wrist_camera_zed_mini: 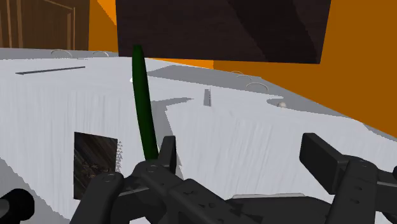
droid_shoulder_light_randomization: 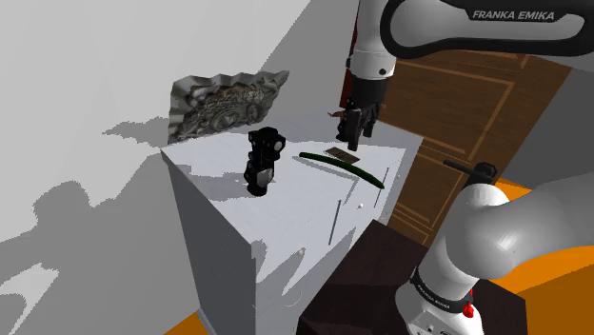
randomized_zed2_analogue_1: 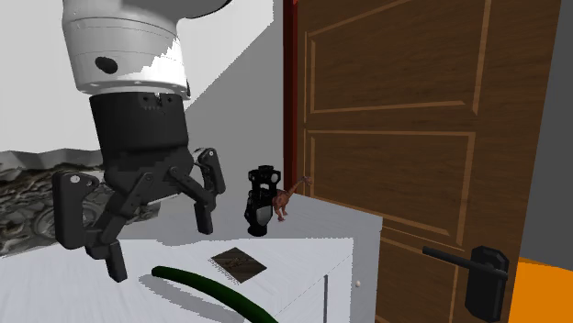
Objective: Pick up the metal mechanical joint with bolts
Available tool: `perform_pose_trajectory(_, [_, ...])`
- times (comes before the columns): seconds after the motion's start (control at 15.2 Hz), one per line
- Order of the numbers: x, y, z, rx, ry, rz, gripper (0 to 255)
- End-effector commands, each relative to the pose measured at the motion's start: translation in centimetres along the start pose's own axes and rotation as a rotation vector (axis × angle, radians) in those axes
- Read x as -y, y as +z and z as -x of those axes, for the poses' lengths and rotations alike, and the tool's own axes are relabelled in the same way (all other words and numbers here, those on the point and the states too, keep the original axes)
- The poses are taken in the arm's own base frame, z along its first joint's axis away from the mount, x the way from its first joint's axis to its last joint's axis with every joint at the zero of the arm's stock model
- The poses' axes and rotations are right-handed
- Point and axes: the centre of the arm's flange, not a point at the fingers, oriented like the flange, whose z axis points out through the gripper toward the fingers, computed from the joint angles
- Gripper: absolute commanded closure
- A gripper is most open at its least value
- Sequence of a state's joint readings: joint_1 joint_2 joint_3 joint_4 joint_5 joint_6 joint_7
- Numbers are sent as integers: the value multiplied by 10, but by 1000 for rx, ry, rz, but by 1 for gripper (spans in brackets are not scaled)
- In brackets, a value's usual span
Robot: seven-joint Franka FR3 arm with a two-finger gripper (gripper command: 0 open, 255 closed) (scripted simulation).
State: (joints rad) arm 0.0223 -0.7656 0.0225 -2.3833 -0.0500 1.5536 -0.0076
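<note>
In the shoulder view, the black mechanical joint (droid_shoulder_light_randomization: 264,162) stands upright on the white bench (droid_shoulder_light_randomization: 286,221), towards that view's left half of the top. The gripper (droid_shoulder_light_randomization: 354,125) hangs over the far side of the bench, well apart from the joint and just above a small brown flat square (droid_shoulder_light_randomization: 341,154). A long curved green rod (droid_shoulder_light_randomization: 344,169) lies beside the square. A grey carved slab (droid_shoulder_light_randomization: 225,100) leans against the wall behind the bench, and a brown wooden door (droid_shoulder_light_randomization: 447,105) with a black handle (droid_shoulder_light_randomization: 481,172) stands past it. The dark stand (droid_shoulder_light_randomization: 376,285) sits at the lower right.

From the second exterior view the gripper (randomized_zed2_analogue_1: 158,240) looms close, its fingers (randomized_zed2_analogue_1: 204,218) spread wide with nothing between them, above the bench (randomized_zed2_analogue_1: 317,234). The brown square (randomized_zed2_analogue_1: 239,264) and the green rod (randomized_zed2_analogue_1: 211,289) lie below it. The joint (randomized_zed2_analogue_1: 262,200) stands further back, near the door (randomized_zed2_analogue_1: 413,138), with a small brown thing (randomized_zed2_analogue_1: 286,203) just beside it; what that is I cannot make out. The door handle (randomized_zed2_analogue_1: 473,272) juts out at the lower right.

In the wrist view the gripper (wrist_camera_zed_mini: 248,162) is again splayed wide and holds nothing. The green rod (wrist_camera_zed_mini: 145,114) runs away from one finger (wrist_camera_zed_mini: 168,154) across the bench (wrist_camera_zed_mini: 254,137), and the dark square (wrist_camera_zed_mini: 95,163) lies just beside it.
</note>
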Motion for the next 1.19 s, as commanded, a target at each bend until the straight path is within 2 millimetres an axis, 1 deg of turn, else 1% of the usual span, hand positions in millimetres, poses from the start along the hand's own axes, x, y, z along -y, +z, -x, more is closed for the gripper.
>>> perform_pose_trajectory(0.0, [0,0,0,0,0,0,0])
perform_pose_trajectory(1.12, [-218,-13,-54,-119,-48,-36,0])
